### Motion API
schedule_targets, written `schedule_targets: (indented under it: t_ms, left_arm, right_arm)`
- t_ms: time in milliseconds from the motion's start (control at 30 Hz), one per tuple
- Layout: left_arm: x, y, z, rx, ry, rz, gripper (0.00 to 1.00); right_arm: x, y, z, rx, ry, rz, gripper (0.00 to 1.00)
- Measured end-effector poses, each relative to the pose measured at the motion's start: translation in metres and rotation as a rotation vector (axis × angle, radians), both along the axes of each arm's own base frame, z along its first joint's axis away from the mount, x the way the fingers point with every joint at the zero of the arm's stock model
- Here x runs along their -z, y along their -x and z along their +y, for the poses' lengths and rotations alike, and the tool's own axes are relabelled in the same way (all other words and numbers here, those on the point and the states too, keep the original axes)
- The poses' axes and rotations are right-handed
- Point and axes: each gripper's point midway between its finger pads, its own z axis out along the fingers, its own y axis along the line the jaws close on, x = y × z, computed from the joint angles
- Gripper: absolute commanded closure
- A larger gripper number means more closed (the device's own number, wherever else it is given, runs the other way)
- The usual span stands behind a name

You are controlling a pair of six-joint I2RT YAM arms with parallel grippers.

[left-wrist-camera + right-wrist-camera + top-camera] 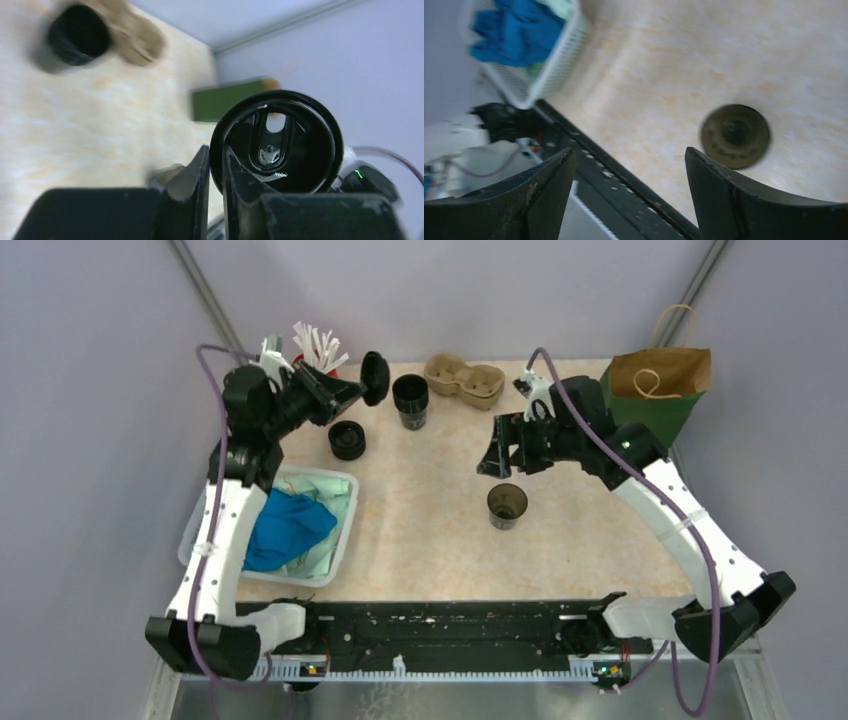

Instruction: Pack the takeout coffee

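My left gripper [360,389] is raised at the back left and shut on the rim of a round black lid [376,378], which it holds on edge. In the left wrist view the lid [278,142] shows its underside, its rim pinched in my gripper [216,159]. An open black cup [410,400] stands just right of the lid. A second open cup [507,506] stands mid-table. My right gripper [497,448] hovers open above and behind it, holding nothing. In the right wrist view this cup [735,135] lies beyond my open gripper [629,152].
A black round piece [347,440] sits near the left arm. The brown pulp tray [465,380] and red cup of white sticks [316,348] stand at the back. A brown and green paper bag [660,388] stands back right. A white basket [340,530] with blue cloth is at front left.
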Motion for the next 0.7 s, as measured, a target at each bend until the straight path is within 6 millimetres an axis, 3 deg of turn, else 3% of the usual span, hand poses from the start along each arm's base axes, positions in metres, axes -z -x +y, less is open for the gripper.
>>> schedule_targets:
  t_ms: [67, 167, 267, 400, 533, 700]
  left_arm:
    - [-0.017, 0.024, -0.023, 0.105, 0.198, -0.05, 0.81]
    - [-0.02, 0.047, -0.048, 0.232, 0.419, -0.026, 0.79]
    - [-0.014, 0.056, -0.067, 0.319, 0.542, 0.064, 0.79]
    - [-0.038, 0.081, -0.094, 0.462, 0.638, 0.064, 0.8]
    - [-0.056, 0.105, -0.112, 0.569, 0.678, 0.034, 0.81]
    - [-0.061, 0.114, -0.121, 0.605, 0.698, 0.042, 0.81]
  right_arm:
    - [-0.025, 0.007, 0.019, -0.033, -0.145, -0.006, 0.2]
    - [-0.077, 0.013, 0.051, -0.092, -0.414, -0.027, 0.12]
    - [-0.123, 0.016, 0.073, -0.143, -0.652, -0.047, 0.03]
    - [-0.173, 0.018, 0.088, -0.21, -0.88, -0.064, 0.01]
    - [-0.198, 0.019, 0.095, -0.257, -0.97, -0.071, 0.01]
    - [-0.211, 0.021, 0.096, -0.281, -1.016, -0.086, 0.01]
